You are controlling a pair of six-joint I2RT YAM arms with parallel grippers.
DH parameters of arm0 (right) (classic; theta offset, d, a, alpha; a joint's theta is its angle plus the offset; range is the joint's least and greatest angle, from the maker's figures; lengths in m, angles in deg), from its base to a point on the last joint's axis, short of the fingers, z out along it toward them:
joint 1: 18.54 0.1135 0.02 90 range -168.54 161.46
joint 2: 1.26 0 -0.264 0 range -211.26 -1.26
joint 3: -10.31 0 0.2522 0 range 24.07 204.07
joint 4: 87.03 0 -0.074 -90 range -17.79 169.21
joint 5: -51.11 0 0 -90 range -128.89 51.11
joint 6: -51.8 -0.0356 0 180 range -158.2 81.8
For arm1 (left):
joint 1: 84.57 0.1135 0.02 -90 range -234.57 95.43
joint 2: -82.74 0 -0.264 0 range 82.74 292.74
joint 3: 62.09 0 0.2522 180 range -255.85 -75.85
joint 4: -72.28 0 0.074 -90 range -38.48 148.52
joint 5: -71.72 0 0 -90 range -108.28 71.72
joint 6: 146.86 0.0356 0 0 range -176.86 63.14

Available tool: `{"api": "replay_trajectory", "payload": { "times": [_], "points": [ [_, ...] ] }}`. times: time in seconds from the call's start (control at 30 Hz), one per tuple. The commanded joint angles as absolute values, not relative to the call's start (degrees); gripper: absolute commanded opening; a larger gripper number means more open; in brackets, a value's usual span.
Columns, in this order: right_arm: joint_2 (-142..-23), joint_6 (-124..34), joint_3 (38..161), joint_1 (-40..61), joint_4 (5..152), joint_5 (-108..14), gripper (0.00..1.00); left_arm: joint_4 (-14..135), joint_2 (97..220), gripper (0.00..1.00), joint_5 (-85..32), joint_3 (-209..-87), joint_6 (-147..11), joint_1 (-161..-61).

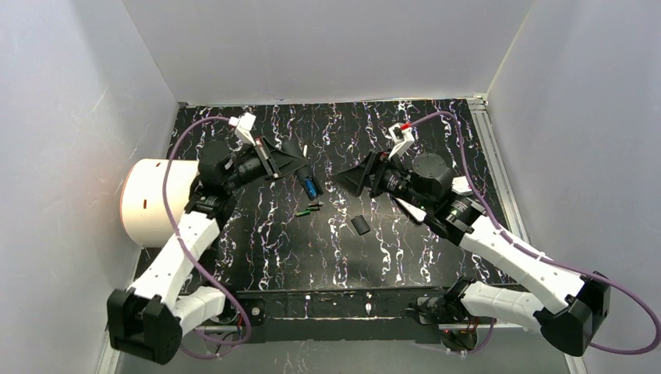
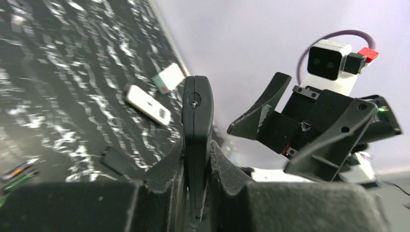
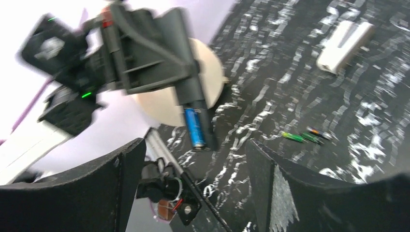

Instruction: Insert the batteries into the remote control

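left end effector [image 1: 274, 162] clamped on the black remote [image 2: 196, 116], held edge-on above the bench [image 1: 405, 257]. blue battery [image 3: 195, 127] appears to sit in the remote's open bay. right end effector [image 1: 351, 178] spread wide, empty. green battery [image 3: 292, 137] and black battery [image 3: 313, 135] lie loose on the bench, just beside each other.

risk: the tilted remote could shed the blue cell, or twist in the clamp when pressed.

the right wrist and top external views show the cell; the left wrist view shows just the remote's thin edge.
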State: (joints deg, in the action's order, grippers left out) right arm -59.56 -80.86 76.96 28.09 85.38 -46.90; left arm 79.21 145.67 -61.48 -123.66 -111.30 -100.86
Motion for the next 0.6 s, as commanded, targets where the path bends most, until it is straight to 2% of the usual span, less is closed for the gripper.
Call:
{"api": "replay_trajectory", "payload": {
  "times": [0.0,0.13,0.37,0.47,0.57],
  "points": [
    [-63.91,-80.92,81.49,28.17,73.18,-33.2,0.8,60.54,135.74,0.0,-45.88,-123.07,-95.87,-100.12],
    [-73.28,-82.24,86.05,28.35,65.71,-31.19,0.72,47.59,128.62,0.0,-34.79,-122.57,-89.63,-100.02],
    [-88.83,-79.39,92.28,32.32,67.29,-32.97,0.69,39.48,121.08,0.0,-30.61,-122.31,-84.74,-100.01],
    [-95.48,-73.78,96.51,36.35,68.47,-33.31,0.66,37.94,119.96,0.0,-32.44,-122.9,-82.0,-100.03],
    [-101.6,-66.72,102.87,40.25,65.51,-32.71,0.61,36.48,120.45,0.0,-39.78,-125.16,-78.29,-100.03]
  ]
}}
